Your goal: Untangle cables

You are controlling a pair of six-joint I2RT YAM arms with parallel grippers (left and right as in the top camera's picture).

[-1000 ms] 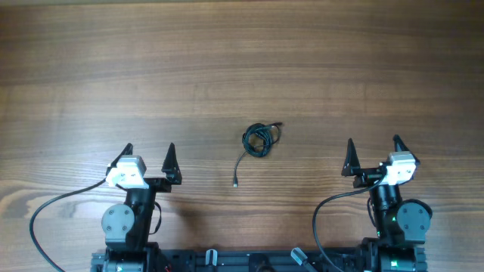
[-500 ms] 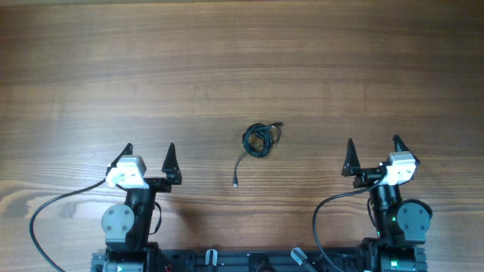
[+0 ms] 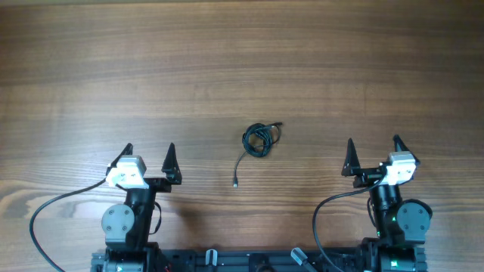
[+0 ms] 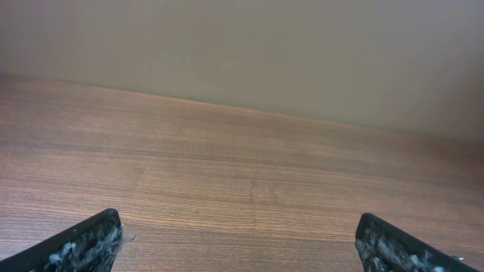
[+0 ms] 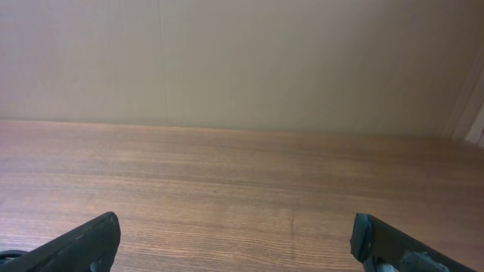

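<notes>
Wooden table seen from above, cables bunched mid-table (one strand trailed nearward), flanked well apart by left gripper and right gripper, both jaws spread wide, near side.

One knot of cables is lying at the frame's centre. Two grippers are sitting at the bottom: left gripper, right gripper.

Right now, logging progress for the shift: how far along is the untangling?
Nothing looks done: the cables sit bunched in a small knot, one strand trailing to a plug. Nothing is in hand: the left gripper and right gripper are open, apart from them. All untangling is left.
</notes>
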